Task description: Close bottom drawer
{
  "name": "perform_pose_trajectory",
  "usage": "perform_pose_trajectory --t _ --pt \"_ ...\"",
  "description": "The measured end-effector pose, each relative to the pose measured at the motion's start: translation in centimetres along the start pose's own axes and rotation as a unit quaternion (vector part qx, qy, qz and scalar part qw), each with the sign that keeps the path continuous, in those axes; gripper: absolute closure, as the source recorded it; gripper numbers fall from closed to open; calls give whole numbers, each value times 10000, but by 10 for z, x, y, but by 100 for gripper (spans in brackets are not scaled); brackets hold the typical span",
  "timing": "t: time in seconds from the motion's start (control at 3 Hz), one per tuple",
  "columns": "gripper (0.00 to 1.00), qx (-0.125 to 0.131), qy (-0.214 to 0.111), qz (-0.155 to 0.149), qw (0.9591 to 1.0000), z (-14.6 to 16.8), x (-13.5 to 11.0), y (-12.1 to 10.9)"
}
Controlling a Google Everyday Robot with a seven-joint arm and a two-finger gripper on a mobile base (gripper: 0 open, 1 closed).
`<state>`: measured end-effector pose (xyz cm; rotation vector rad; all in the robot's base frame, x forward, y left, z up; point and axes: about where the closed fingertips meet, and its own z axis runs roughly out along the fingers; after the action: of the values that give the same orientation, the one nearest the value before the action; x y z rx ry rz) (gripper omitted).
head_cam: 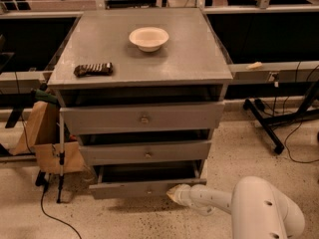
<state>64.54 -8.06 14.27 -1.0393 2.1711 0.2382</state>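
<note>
The bottom drawer [139,187] is the lowest of three grey drawers in the cabinet. It stands pulled out, with its dark inside showing above its slim front and a small knob at the centre. My gripper [173,193] is low near the floor, at the right part of that drawer's front, touching or nearly touching it. The white arm [249,208] reaches in from the lower right.
The middle drawer [147,152] and top drawer [143,117] sit above. A white bowl [148,38] and a dark snack packet [93,69] lie on the cabinet top. A cardboard box [42,138] and a stick stand at the left. A black stand leg [269,128] is at the right.
</note>
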Motion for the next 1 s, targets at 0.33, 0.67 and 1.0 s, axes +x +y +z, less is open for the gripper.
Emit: perform_pose_trajectory --t 0.33,0.67,1.0 --pt "4 62 -25 16 10000 3 -5 -7" --pt "0 62 -25 16 10000 2 -4 -4" --pt "0 60 -23 25 10000 4 -9 -11"
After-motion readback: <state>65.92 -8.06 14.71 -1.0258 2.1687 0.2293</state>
